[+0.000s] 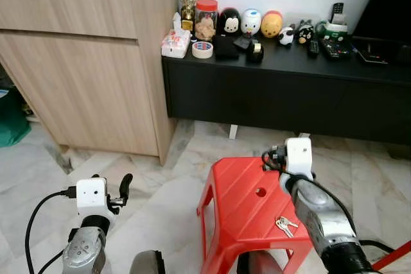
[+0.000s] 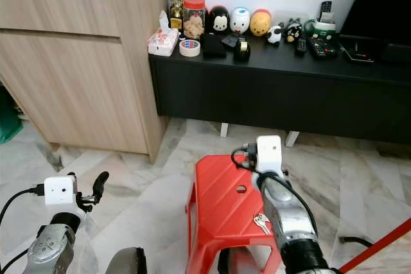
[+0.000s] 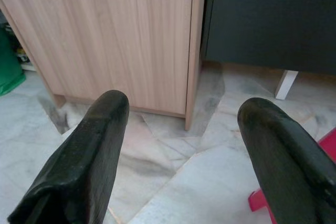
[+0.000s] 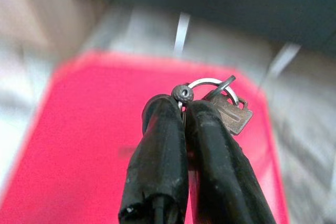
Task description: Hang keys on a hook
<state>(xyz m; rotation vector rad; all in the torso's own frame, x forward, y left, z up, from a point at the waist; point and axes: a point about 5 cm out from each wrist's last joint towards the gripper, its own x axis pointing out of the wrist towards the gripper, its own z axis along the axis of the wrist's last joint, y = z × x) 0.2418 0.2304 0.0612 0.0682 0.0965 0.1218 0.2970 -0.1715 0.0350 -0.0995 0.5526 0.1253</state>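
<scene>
My right gripper [image 4: 184, 103] is pinched tight on the ring of the keys [image 4: 231, 109], holding them above the red stool [image 1: 241, 213], over its top. My left gripper [image 3: 184, 124] hangs wide apart and empty over the marble floor [image 1: 160, 197] beside the stool, facing the wooden cabinet [image 3: 115, 30].

Silver arms, white wrist boxes, black cables, black-fingered left end effector [image 1: 124, 187]
</scene>
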